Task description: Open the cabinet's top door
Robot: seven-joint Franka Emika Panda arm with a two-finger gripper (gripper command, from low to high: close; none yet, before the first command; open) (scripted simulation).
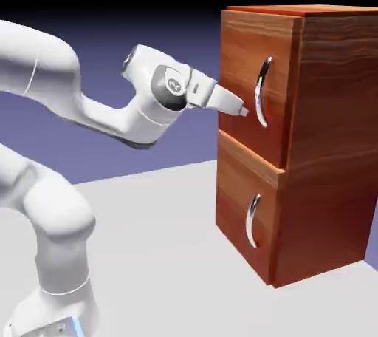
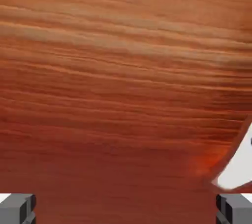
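Remotely, I logged one white arm (image 1: 111, 110), elbowed across the exterior view's left, its hand angled toward four o'clock; gripper (image 2: 126, 209), fingers wide apart, nothing between. Item: top door (image 1: 255, 84), at the exterior view's two o'clock, closed; silver handle (image 1: 262, 93), just beside the fingertips (image 1: 244, 111). Item: lower door (image 1: 247, 206), four o'clock.

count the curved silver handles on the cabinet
2. One handle is on the top door, the other on the lower door. The cabinet's back is out of sight, so any there would be hidden.
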